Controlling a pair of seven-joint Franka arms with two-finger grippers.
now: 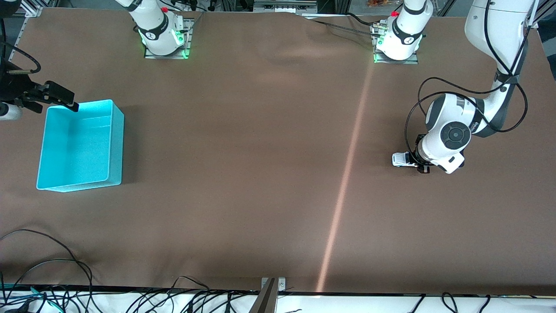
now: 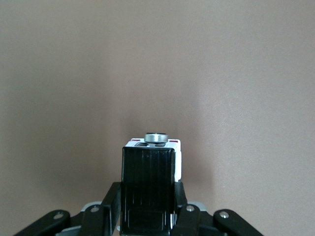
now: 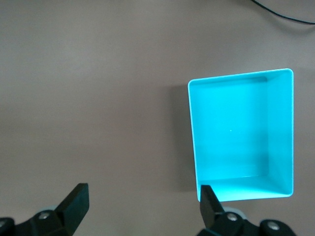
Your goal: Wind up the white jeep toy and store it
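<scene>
Left end effector (image 2: 147,209) low at the left arm's end of the surface (image 1: 260,152), fingers (image 2: 112,206) pinching the white jeep toy (image 2: 150,169) by its two sides. Toy down at surface level, wheels apparently on or just above the brown cover; which of the two, hard to tell. Side grip likely chosen to leave the wheels free to roll, as a pull-back winding stroke would need. Toy's nose pointing away from the wrist, toward the right arm's end of the surface, with bare brown cover ahead of it.

Turquoise bin (image 1: 80,148) well apart from the toy, at the right arm's end, open side up, nothing inside; ready as the storage place. Right end effector (image 3: 142,204) waiting, hanging over that end beside the bin's rim, fingers spread wide, holding nothing.

Winding probably the step in hand; storing not yet done.
</scene>
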